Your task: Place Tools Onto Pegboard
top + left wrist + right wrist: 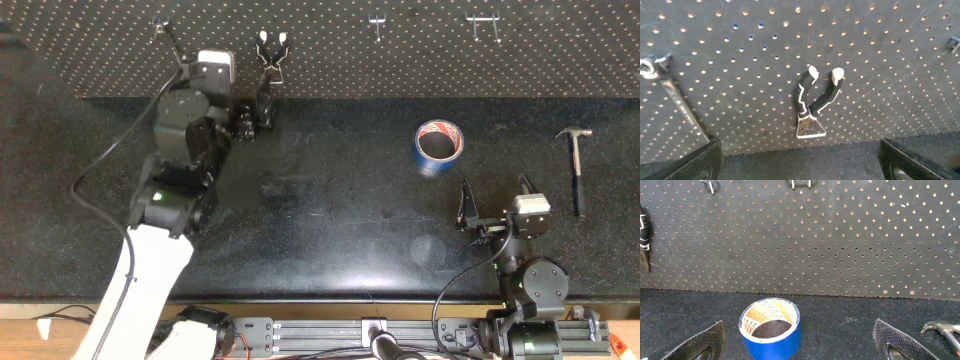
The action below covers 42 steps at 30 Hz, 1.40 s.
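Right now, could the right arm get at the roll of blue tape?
Probably yes: the tape sits straight ahead of the right end effector, fingers open, with nothing between them.

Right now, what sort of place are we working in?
Probably a workshop tool bench: a pegboard behind a dark worktop, pliers hung on the board, a blue tape roll and a hammer lying loose.

Tape roll [771, 342] on table [330, 210], before pegboard [420, 60]. Hammer [576, 175] on table, right of tape roll. Pliers [271, 55] on pegboard, behind-left of tape roll; wrench [682, 112] farther left.
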Each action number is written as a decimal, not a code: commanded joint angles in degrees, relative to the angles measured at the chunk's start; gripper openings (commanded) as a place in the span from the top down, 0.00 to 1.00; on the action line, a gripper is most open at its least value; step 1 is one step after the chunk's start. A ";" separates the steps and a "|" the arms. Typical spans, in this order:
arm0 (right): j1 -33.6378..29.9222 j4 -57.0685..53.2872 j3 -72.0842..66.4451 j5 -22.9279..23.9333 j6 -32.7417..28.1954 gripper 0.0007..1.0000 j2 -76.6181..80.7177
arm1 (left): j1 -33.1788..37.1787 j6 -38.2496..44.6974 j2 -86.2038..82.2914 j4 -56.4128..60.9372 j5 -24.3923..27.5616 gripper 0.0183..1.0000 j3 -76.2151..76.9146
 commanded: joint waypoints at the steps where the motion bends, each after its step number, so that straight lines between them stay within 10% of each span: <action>1: -0.24 -0.15 -0.22 -0.15 -0.81 0.04 -0.37 | 5.81 0.11 -11.91 -1.16 6.54 0.00 -7.26; 15: -0.24 -0.15 -0.22 -0.15 -0.81 0.04 -0.35 | 11.56 0.13 -63.36 20.31 10.14 0.00 -53.46; 42: -0.24 -0.15 -0.24 -0.15 -0.81 0.04 -0.37 | 13.81 0.31 -66.58 5.97 5.99 0.00 -53.46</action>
